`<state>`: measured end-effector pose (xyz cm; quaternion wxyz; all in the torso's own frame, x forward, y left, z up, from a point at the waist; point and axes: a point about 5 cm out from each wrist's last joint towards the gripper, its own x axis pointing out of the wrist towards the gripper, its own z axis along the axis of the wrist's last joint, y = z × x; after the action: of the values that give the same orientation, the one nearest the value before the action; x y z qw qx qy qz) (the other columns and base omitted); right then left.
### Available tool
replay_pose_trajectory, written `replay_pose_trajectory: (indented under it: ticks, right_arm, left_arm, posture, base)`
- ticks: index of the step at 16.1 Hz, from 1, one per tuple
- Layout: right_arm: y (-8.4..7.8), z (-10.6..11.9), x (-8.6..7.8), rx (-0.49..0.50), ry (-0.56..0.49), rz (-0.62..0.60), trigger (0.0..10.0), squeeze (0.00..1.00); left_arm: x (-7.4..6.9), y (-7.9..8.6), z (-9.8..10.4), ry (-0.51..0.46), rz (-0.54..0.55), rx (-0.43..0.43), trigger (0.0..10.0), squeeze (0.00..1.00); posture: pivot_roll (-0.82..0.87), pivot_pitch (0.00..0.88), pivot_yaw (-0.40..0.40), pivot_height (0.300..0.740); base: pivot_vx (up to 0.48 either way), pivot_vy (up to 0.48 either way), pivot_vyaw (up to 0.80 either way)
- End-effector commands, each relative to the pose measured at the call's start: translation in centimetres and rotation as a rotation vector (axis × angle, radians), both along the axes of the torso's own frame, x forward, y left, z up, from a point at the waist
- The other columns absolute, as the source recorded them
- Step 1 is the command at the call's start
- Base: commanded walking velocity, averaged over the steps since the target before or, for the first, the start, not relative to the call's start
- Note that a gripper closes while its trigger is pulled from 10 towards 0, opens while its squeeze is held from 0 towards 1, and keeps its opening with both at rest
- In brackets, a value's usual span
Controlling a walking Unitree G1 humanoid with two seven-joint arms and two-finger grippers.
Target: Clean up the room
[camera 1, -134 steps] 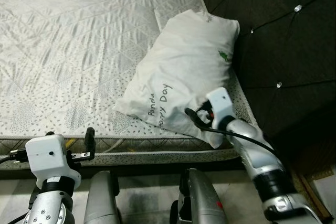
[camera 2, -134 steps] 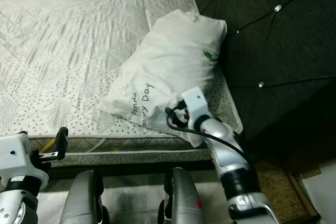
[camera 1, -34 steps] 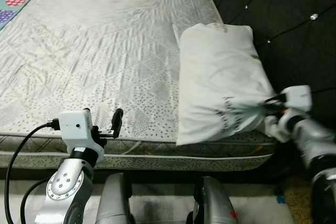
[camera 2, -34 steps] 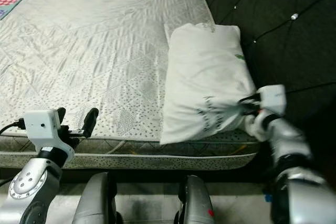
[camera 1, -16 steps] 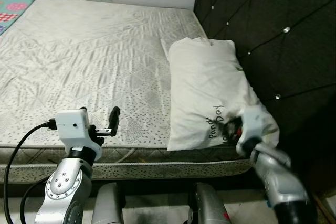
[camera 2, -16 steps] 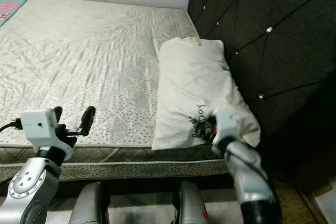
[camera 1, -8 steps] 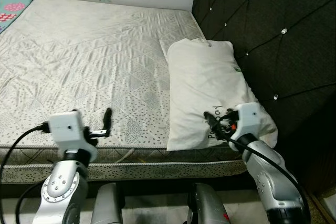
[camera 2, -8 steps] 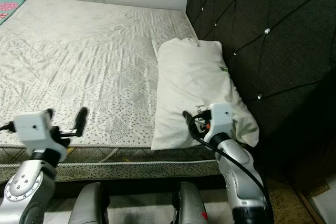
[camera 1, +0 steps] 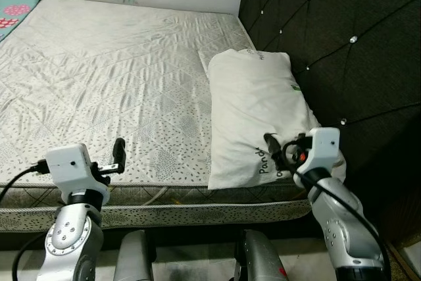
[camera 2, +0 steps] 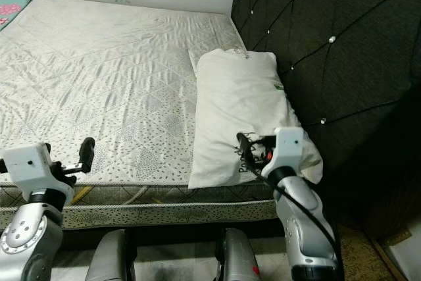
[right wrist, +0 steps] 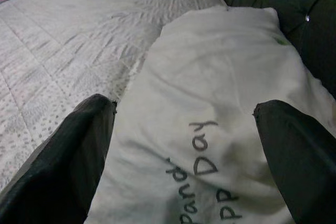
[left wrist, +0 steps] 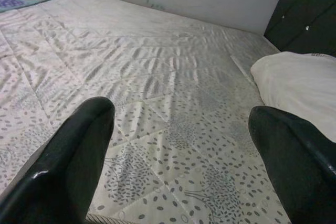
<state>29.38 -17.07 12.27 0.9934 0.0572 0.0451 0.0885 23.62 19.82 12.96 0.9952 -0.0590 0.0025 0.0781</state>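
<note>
1. A white pillow (camera 1: 258, 113) lies along the headboard (camera 1: 329, 37) edge of the mattress (camera 1: 105, 77).
2. The right gripper (right wrist: 184, 145) hovers over its near end, fingers wide apart, holding nothing.
3. The left gripper (left wrist: 178, 145), also spread and empty, hangs at the mattress's front edge.

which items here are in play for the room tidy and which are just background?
In play:
- pillow, lying along the headboard side of the mattress
- right gripper, open over the pillow's near end

Background:
- mattress
- dark tufted headboard
- colourful blanket at the far corner
- left gripper, open over the mattress
</note>
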Motion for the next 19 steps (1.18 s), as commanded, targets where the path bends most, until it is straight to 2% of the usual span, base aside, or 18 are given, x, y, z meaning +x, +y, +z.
replay_pose_trajectory:
  ticks: [1, 2, 3, 4, 6, 9, 13, 19]
  right_arm:
    - [-0.2, 0.7, 0.3, 0.008, -0.028, -0.018, 10.0, 1.0]
    - [0.1, 1.2, 0.7, 0.021, -0.043, -0.007, 10.0, 1.0]
    - [0.4, 1.8, 1.2, 0.01, -0.06, -0.001, 10.0, 0.6]
    - [0.6, 2.3, 1.6, 0.012, -0.073, 0.004, 10.0, 0.0]
    - [0.8, 2.7, 2.5, 0.018, -0.092, -0.016, 10.0, 0.0]
    - [1.2, 2.8, 2.8, 0.044, -0.106, -0.028, 10.0, 0.0]
    - [1.2, 2.5, 3.0, 0.032, -0.098, -0.014, 10.0, 0.0]
    - [1.0, 2.7, 3.6, 0.02, -0.101, -0.009, 10.0, 0.0]
  left_arm:
    - [0.4, 0.0, 0.2, -0.018, 0.008, 0.004, 10.0, 0.0]
    - [0.7, 0.0, 0.4, -0.032, 0.017, -0.003, 10.0, 0.0]
    - [0.8, 0.0, 0.6, -0.041, 0.018, -0.005, 10.0, 0.0]
    - [1.0, -0.1, 0.7, -0.047, 0.018, -0.006, 10.0, 0.0]
    - [1.1, 0.1, 0.5, -0.046, 0.019, -0.007, 10.0, 0.0]
    - [1.3, 0.1, 0.9, -0.059, 0.009, 0.002, 10.0, 0.0]
    - [1.3, 0.1, 0.8, -0.068, 0.017, -0.001, 10.0, 0.0]
    - [1.2, -0.1, 1.0, -0.077, 0.02, 0.002, 10.0, 0.0]
  posture:
    - [0.0, 0.0, -0.089, 0.579]
    - [0.0, 0.0, -0.094, 0.579]
    - [0.0, 0.0, -0.097, 0.579]
    - [0.01, 0.0, -0.099, 0.579]
    - [0.02, 0.0, -0.083, 0.579]
    - [0.04, 0.0, -0.071, 0.591]
    - [0.05, 0.0, -0.091, 0.649]
    - [0.04, 0.0, -0.108, 0.706]
  base:
    - [0.0, 0.0, 0.0]
    - [0.0, 0.0, 0.0]
    - [0.0, 0.0, 0.0]
    - [0.0, 0.0, 0.0]
    - [0.0, 0.0, 0.0]
    - [0.0, 0.0, 0.0]
    - [0.0, 0.0, 0.0]
    - [0.0, 0.0, 0.0]
